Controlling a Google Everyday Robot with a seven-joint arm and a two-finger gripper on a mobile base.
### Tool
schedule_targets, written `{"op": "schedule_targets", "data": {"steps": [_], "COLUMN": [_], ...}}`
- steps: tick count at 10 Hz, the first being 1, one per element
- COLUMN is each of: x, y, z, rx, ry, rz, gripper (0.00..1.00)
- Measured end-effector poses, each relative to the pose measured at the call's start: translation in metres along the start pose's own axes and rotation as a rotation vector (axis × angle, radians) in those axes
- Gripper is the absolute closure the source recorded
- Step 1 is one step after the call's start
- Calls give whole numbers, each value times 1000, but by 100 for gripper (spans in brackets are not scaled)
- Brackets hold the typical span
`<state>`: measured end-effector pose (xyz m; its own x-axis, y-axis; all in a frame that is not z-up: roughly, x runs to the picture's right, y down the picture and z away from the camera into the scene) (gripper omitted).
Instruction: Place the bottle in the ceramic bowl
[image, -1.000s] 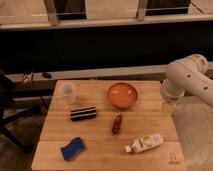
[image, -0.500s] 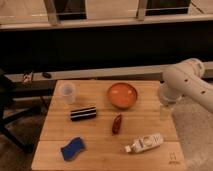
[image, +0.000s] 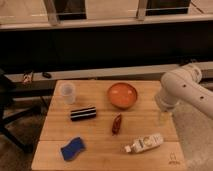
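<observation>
We see the gripper (image: 162, 118), fingers spread, at the worktop's (image: 100, 135) right edge beyond the lying bottle (image: 144, 143); pinched off-centre, the bottle may roll, missing the bowl (image: 122, 95).

The desk (image: 100, 142) is pale wood, matt, with faint plank seams. The ceramic bowl (image: 122, 96) is glazed orange-brown with a soft sheen. The bottle (image: 145, 143) is smooth white plastic, slightly glossy. The cup (image: 67, 93) is translucent white plastic. The blue sponge (image: 73, 148) looks matt, perhaps foam. The tool (image: 162, 118), over the desk's right edge, hangs from the arm (image: 182, 90), whose shell is smooth pale plastic.
</observation>
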<state>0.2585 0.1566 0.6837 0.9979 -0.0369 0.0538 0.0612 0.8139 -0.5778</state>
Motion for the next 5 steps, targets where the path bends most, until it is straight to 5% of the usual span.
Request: {"op": "schedule_targets", "data": {"steps": [5], "x": [-23], "y": [30], "z": [16], "rx": [-29], "ry": [-42], "rz": [-65], "gripper": [20]}}
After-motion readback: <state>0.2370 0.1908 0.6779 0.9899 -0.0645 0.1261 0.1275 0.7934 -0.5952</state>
